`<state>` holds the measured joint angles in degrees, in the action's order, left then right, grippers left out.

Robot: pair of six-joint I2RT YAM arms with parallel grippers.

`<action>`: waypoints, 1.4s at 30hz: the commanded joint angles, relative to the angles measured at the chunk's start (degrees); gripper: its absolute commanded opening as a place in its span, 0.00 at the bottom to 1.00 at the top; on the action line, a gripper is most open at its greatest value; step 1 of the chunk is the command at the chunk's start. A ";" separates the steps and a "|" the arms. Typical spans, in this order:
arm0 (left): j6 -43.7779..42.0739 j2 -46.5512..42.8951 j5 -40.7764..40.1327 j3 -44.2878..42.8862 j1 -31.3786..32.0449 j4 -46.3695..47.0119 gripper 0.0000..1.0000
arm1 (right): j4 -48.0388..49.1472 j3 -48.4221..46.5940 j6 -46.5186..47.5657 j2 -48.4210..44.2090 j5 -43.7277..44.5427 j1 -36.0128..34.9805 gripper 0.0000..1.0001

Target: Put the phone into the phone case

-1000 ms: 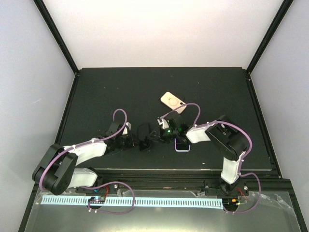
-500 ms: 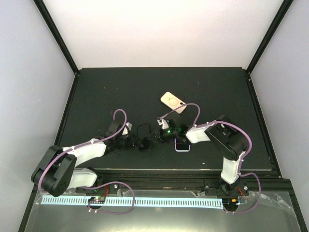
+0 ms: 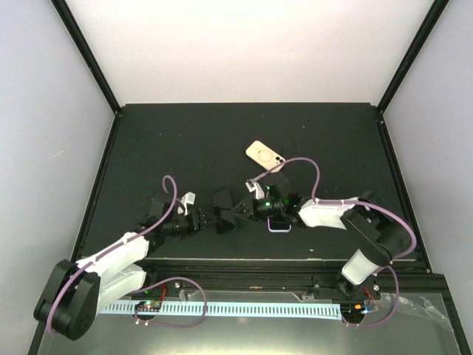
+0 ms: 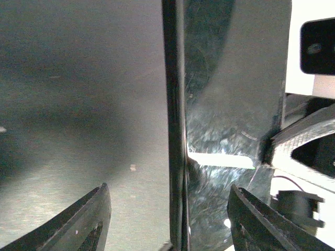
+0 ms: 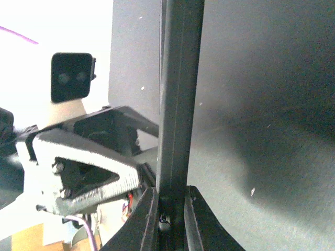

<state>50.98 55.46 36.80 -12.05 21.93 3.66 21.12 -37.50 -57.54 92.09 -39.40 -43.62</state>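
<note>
Your right arm [image 3: 329, 213] hides most of the purple-rimmed thing [image 3: 279, 228] near the table's [image 3: 185, 133] front edge. In both wrist views the slab [image 4: 176, 115] runs off the top edge; phone or case, you can't tell.

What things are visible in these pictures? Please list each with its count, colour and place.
black slab: one, black, thin, broad side up at the table's middle; phone or case, cannot tell
beige phone-shaped item: one, beige, lying flat behind the grippers
purple-rimmed item: one, dark with lilac edge, partly hidden under the right arm
table: one, black, inside white walls
toothed strip: one, whitish, along the near edge
cables: purple, looping along both arms
left gripper: one, black, open, a finger on each side of the slab
right gripper: one, black, shut on the slab's edge
</note>
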 commanded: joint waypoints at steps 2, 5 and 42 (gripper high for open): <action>5.85 -5.01 9.96 1.42 -1.14 10.13 0.62 | 8.23 2.48 -0.12 -6.63 -5.99 0.08 0.06; 8.40 -7.37 11.65 2.68 -1.19 14.09 0.60 | 12.95 4.75 -2.33 -8.96 -7.85 0.04 0.06; 20.78 -11.24 12.01 5.39 -1.10 30.58 0.02 | 14.46 11.76 -10.08 -12.75 -9.11 -1.27 0.58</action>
<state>71.77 44.66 49.15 -4.67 20.95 31.31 38.81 -25.85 -70.15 80.47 -48.29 -43.79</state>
